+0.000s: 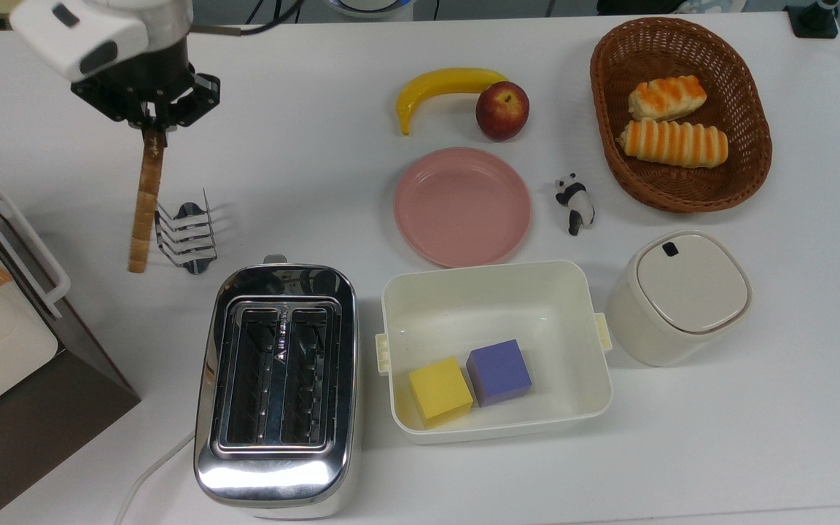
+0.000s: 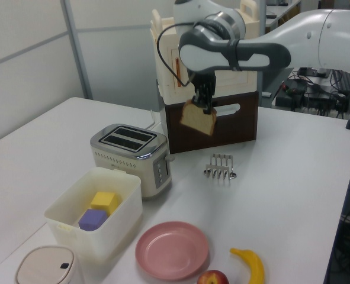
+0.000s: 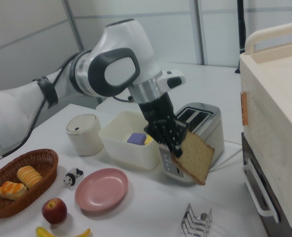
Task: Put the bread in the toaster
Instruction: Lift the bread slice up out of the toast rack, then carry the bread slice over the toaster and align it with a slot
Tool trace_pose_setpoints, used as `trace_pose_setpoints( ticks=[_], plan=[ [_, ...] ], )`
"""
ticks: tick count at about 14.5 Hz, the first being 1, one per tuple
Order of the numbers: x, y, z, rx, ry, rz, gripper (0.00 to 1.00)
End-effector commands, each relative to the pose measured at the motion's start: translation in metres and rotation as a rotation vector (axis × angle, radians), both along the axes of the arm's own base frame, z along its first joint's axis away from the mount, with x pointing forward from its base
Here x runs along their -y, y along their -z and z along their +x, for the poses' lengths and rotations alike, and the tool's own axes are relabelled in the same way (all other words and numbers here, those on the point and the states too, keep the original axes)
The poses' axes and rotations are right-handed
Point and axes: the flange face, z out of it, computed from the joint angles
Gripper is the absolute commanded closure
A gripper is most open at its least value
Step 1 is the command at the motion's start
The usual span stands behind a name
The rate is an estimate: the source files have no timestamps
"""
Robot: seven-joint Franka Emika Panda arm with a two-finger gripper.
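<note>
1. My gripper [image 1: 152, 127] pinches the bread [image 1: 143, 208] at its top edge; both fingers press on the slice from either side. In the left view the gripper [image 2: 205, 108] hangs from the arm above the table [image 1: 318, 189].
2. The bread [image 2: 199, 119] is in the air, clear of the table and tilted. In the right view the slice [image 3: 195, 155] hangs below the gripper [image 3: 177, 150], flat face to the camera.
3. The wire rack [image 1: 187, 233] stands on the table below the slice, holding nothing. In the top view the slice is edge-on, just at the rack's left.
4. The toaster [image 1: 276, 390] sits apart from the bread, nearer the top view's bottom edge; its 2 slots hold nothing.
5. Beside the toaster, on the top view's right, is a white tub [image 1: 588, 379] with 1 yellow block [image 1: 440, 390] and 1 purple block [image 1: 499, 372].
6. A pink plate [image 1: 462, 205] lies beyond the tub.
</note>
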Motion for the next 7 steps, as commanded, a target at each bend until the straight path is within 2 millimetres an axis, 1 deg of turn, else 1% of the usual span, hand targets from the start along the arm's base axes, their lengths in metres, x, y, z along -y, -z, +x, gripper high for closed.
trace_pose_setpoints(
  ticks=[1, 3, 5, 7],
  plan=[
    [-0.012, -0.023, 0.011, 0.170, 0.075, 0.058, 1.00],
    [-0.019, -0.035, 0.026, 0.345, 0.130, 0.135, 1.00],
    [-0.025, -0.037, 0.037, 0.448, 0.137, 0.217, 1.00],
    [-0.030, -0.042, 0.042, 0.523, 0.144, 0.275, 1.00]
  ],
)
